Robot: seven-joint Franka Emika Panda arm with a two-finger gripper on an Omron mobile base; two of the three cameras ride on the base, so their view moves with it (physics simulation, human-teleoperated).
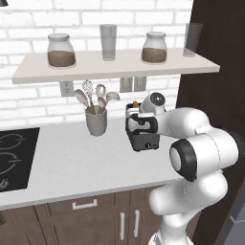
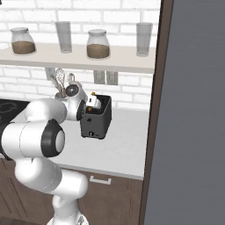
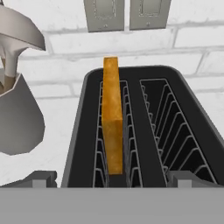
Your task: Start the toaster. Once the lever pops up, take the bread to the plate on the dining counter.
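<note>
Gripper (image 3: 111, 180) sits right above the near end of the toaster (image 1: 142, 136), jaws spread wide and holding nothing; one dark finger tip (image 3: 41, 178) shows on each side of the toaster's near edge. My read: it's lined up over the slots either to reach the lever or to come down on the slice. Can't see the lever, so can't tell if the toaster is running or done.

The bread (image 3: 112, 118) stands on edge in the left slot, its top sticking out above the toaster, right slot empty. Standing that proud, it looks grippable across its faces if the fingers straddle the slot grille.

Toaster is on the white worktop (image 1: 81, 162), toward its right end, close to the brick wall.

Around it:
- grey utensil cup (image 1: 96, 122) with spoons and a whisk, just left of the toaster, not touching. Closest thing to hit on a sideways swing.
- shelf (image 1: 115, 67) overhead with two jars and two glasses. Limits a straight lift, I'd guess.
- wall outlets (image 3: 127, 13) behind the toaster.
- hob (image 1: 14, 158) far left, well clear.
- tall dark panel (image 2: 193, 110) on the right, tight on that side.
</note>
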